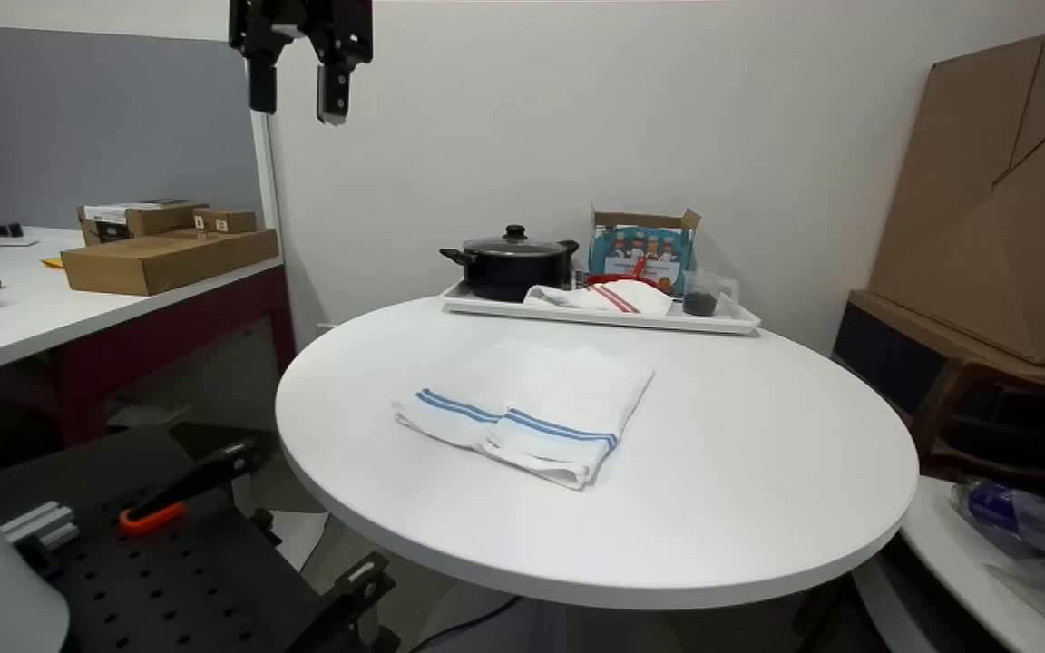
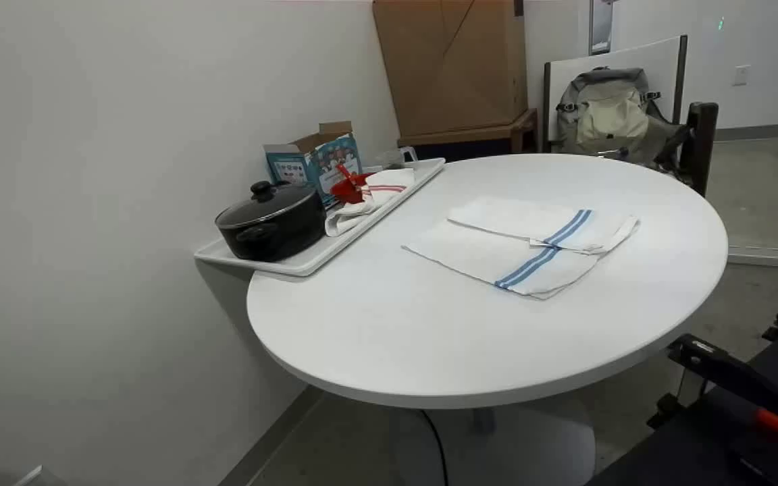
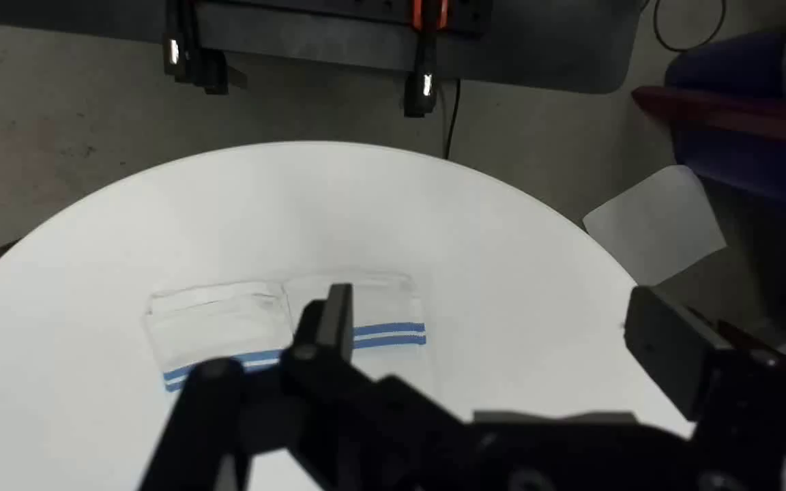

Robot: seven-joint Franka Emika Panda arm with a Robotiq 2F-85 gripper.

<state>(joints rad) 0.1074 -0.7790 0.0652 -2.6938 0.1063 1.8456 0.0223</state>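
- Right up against the wrist lens, looking at a black two-fingered gripper (image 3: 495,327): spread wide, holding nothing, touching nothing, hanging high over the scene. Judging by that, apparently at the stage ahead of any grasp.
- Down below, onto a round, thick-edged white table (image 1: 731,508).
- Back along its edge, over a long, shallow white tray (image 1: 595,316), jutting past the table at one corner.
- Swinging to mid-table, onto a folded white cloth towel with blue double stripes (image 1: 541,390): lying flat, well apart from the tray, well below the gripper, partly hidden behind a finger in the wrist view. For reaching it, probably calling for lining up over a folded edge, then a long descent with fingers apart, minding thin fabric.
- Smaller again, onto a round black pot with a glass lid (image 1: 522,272), upright on the tray.
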